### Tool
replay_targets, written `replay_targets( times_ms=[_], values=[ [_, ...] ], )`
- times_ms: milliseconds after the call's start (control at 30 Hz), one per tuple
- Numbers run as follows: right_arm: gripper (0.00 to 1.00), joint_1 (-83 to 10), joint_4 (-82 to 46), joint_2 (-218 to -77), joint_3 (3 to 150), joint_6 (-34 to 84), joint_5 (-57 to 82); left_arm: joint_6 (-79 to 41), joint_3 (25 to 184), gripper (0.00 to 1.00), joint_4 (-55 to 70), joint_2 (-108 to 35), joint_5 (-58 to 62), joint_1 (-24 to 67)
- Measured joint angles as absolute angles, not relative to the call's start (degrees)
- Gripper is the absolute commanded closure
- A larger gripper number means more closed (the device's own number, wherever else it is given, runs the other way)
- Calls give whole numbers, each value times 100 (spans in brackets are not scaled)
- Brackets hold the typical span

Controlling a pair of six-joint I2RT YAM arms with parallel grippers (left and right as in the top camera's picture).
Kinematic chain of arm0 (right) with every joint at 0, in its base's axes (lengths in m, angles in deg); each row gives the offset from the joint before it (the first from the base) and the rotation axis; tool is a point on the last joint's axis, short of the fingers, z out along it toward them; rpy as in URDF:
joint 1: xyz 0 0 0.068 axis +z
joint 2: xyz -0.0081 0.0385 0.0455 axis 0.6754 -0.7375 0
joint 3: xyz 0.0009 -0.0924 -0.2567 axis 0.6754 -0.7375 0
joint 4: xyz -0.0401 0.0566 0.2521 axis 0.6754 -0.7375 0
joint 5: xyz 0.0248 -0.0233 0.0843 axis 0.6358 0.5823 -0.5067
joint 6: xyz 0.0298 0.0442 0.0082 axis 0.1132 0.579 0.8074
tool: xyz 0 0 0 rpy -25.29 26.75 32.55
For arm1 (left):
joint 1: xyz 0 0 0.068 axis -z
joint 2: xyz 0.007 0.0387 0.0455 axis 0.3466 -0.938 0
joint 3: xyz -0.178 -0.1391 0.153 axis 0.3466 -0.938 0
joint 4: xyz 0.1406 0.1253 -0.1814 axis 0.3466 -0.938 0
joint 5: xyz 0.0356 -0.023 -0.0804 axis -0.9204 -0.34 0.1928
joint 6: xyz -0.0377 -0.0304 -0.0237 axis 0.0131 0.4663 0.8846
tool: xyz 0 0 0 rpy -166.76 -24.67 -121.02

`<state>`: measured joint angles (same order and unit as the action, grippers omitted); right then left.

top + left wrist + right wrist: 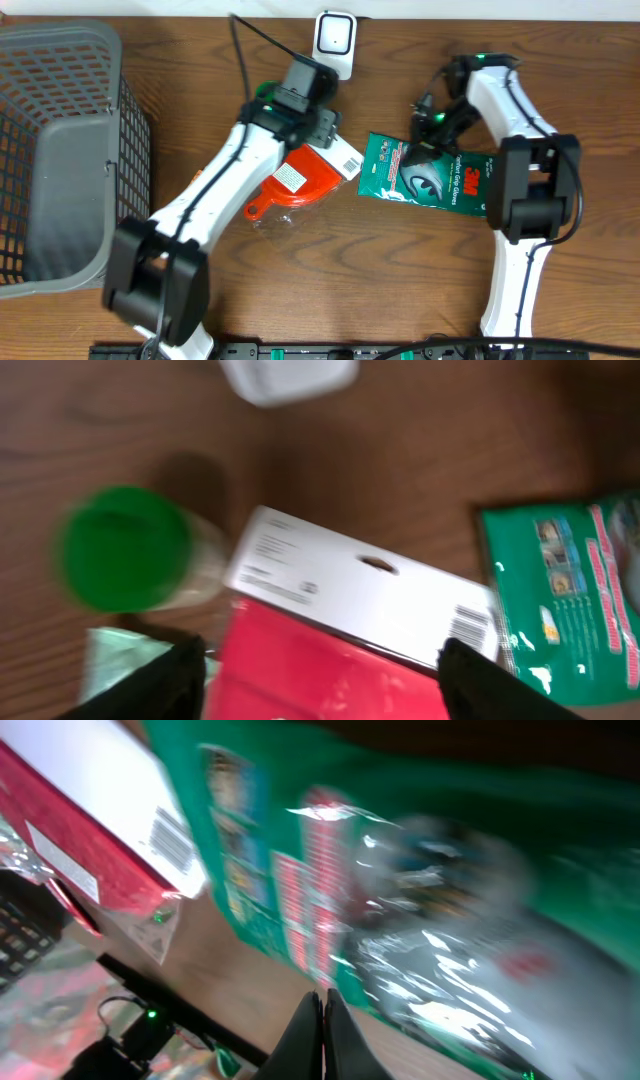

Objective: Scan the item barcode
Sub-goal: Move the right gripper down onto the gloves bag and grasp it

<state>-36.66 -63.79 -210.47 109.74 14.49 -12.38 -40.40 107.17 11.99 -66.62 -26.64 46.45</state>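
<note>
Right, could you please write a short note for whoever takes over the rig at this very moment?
Grippers: the left gripper is open over the red packaged item and holds nothing. The right gripper is shut over the green 3M glove pack; I cannot tell whether it pinches the film.
Items: both packs lie flat on the table, below the white scanner. The red item's barcode faces up on its white card.
Done: nothing shows a scan.
Left: probably lift an item and present its barcode to the scanner.
</note>
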Motion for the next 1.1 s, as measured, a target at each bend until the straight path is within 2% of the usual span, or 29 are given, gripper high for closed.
replay_targets(
  times_ms=[367,600,1100],
  values=[
    [99,-2735,-5039,-21047,10972,2255,-1247,-4033,10717,21,1197,-5917,-3270,4013],
    [99,-2289,-4867,-21047,10972,2729,-755,-4033,10717,21,1048,-5917,-3353,3762],
    [99,-2807,-5370,-21047,10970,2917,471,-4033,10717,21,897,-5917,-3355,3753]
  ],
)
